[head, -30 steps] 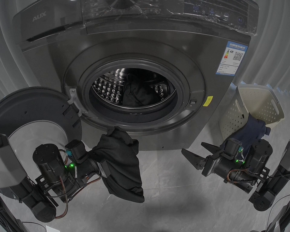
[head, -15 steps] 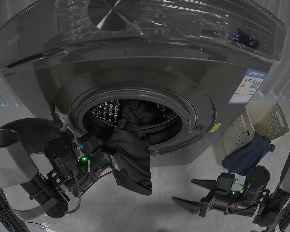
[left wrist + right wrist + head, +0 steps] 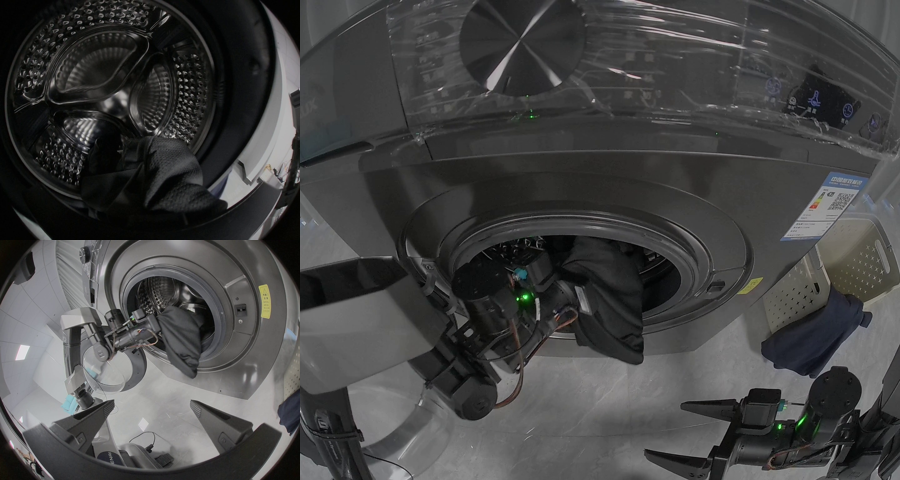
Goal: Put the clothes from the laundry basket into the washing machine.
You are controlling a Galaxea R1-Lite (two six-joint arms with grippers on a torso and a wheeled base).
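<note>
Two grippers: the left gripper (image 3: 589, 300) is at the mouth of the dark grey front-loading washing machine (image 3: 675, 181). The right gripper (image 3: 667, 431) is low over the floor, well apart from the basket.
Left pincer: clamped on the black mesh-knit garment (image 3: 609, 306), by my reading, since the cloth hangs from its tip and drapes over it.
Right pincer: wide apart with nothing between, probably ready for the next piece.
Black garment's place: half across the threshold, with its upper part inside the round door opening (image 3: 687, 250) and its lower end hanging over the front lip outside.
Drum: the perforated steel drum (image 3: 93, 62) lies straight ahead of the left wrist, with the garment bunched at its lower edge. I cannot tell whether the darker fold behind it is a separate item.
Door: the round glass door (image 3: 387, 400) is swung wide to the robot's left, giving the left arm free passage.
Basket: the cream perforated plastic laundry basket (image 3: 862, 262) stands beside the machine on the robot's right. A dark blue garment (image 3: 815, 337) hangs over its near rim.
Step in hand: carrying the black piece into the drum.
Next move needs: a deeper reach before letting go, or the hanging tail may drag the piece back out onto the floor.
Progress: the blue piece, at least, is yet to go in.
</note>
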